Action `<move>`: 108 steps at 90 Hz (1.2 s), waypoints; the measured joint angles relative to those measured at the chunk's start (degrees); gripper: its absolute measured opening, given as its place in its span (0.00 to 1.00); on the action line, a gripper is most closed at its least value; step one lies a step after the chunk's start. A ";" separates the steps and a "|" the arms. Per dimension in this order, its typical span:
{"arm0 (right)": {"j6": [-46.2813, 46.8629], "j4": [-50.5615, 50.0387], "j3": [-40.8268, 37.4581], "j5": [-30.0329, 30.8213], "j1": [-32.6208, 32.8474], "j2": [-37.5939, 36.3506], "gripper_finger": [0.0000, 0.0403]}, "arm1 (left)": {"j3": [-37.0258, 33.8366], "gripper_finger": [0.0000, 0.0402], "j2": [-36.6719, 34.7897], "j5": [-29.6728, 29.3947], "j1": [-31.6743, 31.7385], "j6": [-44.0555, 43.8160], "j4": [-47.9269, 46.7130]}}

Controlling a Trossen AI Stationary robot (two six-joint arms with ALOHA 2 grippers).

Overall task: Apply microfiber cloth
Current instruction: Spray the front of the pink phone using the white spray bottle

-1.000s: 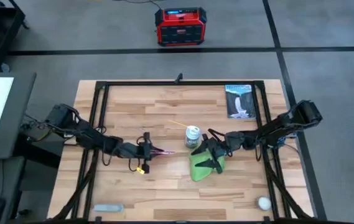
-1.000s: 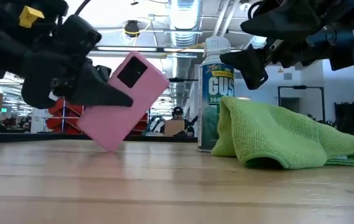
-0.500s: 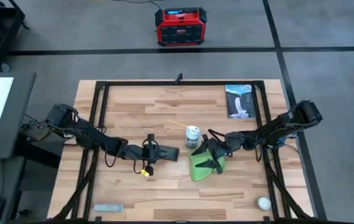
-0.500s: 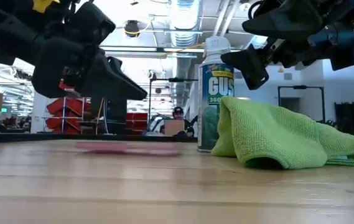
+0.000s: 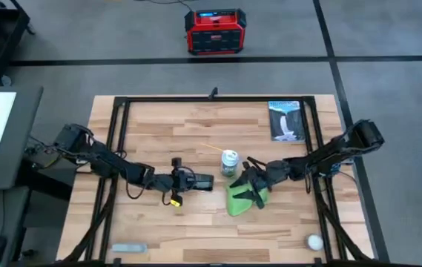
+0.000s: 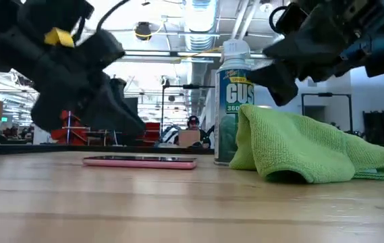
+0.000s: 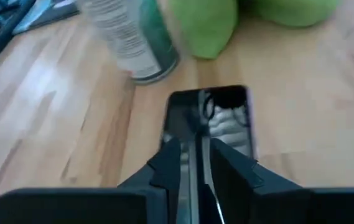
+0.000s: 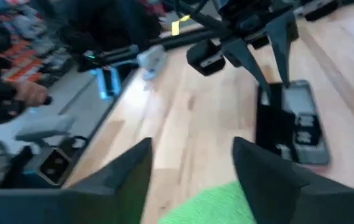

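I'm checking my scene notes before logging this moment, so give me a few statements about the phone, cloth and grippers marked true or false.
1. The pink phone lies flat on the table. True.
2. The microfiber cloth is spread over the phone. False: it sits bunched beside the spray can, apart from the phone.
3. The right gripper is open above the cloth. True.
4. The left gripper holds the phone in the air. False: its fingers hover over the lying phone.
5. The spray can is tipped over. False: it stands upright.
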 joint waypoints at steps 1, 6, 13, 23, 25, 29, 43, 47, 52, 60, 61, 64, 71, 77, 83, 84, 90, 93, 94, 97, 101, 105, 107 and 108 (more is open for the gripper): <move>0.00 0.01 0.00 0.10 0.00 0.00 0.29 | 0.00 0.13 -0.02 -0.37 0.06 0.17 0.10; -0.02 0.09 0.02 0.30 -0.12 0.00 0.15 | 0.00 0.09 -0.63 -1.65 0.29 1.33 -0.33; -0.45 0.01 0.04 0.43 -0.17 0.00 0.04 | 0.00 0.02 -2.23 -1.85 1.17 2.38 -2.08; -0.44 -2.28 1.24 0.45 0.14 0.00 0.02 | 0.00 0.01 -5.93 -0.17 3.11 2.35 -7.92; -0.47 -3.24 1.78 0.46 0.30 0.00 0.02 | 0.00 0.00 -6.83 0.10 3.67 2.17 -9.45; -0.95 -4.98 3.01 0.47 0.50 0.03 0.01 | 0.00 0.00 -8.51 1.12 4.97 1.04 -12.50; -3.19 -9.67 9.02 0.58 1.97 3.96 0.00 | 0.00 0.00 -13.76 5.11 9.28 -1.16 -20.67; -3.37 -10.74 11.08 0.61 2.27 5.85 0.00 | 0.00 0.00 -14.70 5.99 10.25 -1.25 -22.27; -3.48 -12.55 13.61 0.56 2.27 8.40 0.00 | 0.00 0.00 -15.16 7.61 11.58 -1.50 -23.91; -3.50 -14.99 17.37 0.87 2.21 12.67 0.00 | 0.00 0.00 -15.18 10.34 13.08 -2.97 -25.80; -3.50 -15.11 17.74 1.05 2.21 13.11 0.00 | 0.00 0.00 -15.08 10.56 13.14 -3.13 -25.84; -3.50 -15.65 18.96 1.78 2.17 14.54 0.00 | 0.00 0.00 -14.85 11.24 13.40 -3.51 -26.01; -3.57 -17.23 21.74 2.71 2.12 17.14 0.00 | -0.50 0.00 -13.99 11.59 13.67 -3.97 -26.14; -3.74 -18.96 23.73 4.03 2.01 19.08 0.00 | -1.18 0.00 -13.74 11.55 13.75 -5.15 -26.21; -4.48 -21.22 25.21 6.00 1.78 20.19 0.00 | -1.68 0.00 -13.83 11.82 13.71 -6.53 -25.55; -4.52 -21.65 25.41 6.32 1.76 20.30 0.00 | -1.81 0.00 -13.83 11.98 13.71 -6.70 -25.24; -4.62 -23.05 26.72 8.69 1.58 20.92 0.00 | -2.35 0.00 -13.80 13.65 13.71 -7.38 -24.34; -4.59 -23.71 27.29 9.75 1.40 21.09 0.00 | -2.40 0.00 -13.80 14.62 13.71 -7.62 -24.30; -4.61 -24.11 27.43 10.11 1.34 21.09 0.00 | -2.39 0.00 -13.82 14.79 13.71 -7.66 -24.14; -4.60 -25.31 27.73 11.09 1.30 21.09 0.00 | -2.36 0.00 -13.82 15.03 13.71 -7.76 -23.66; -4.57 -26.60 28.08 12.32 1.29 21.10 0.00 | -2.36 0.00 -13.84 15.47 13.71 -8.18 -23.49; -4.57 -27.60 28.27 13.64 1.30 21.14 0.00 | -2.36 0.00 -13.82 16.11 13.71 -8.67 -23.12; -4.57 -27.94 28.28 14.19 1.31 21.14 0.00 | -2.36 0.00 -13.79 16.29 13.71 -8.92 -22.78; -4.56 -28.05 28.28 14.38 1.31 21.14 0.00 | -2.36 0.00 -13.78 16.37 13.71 -9.03 -22.59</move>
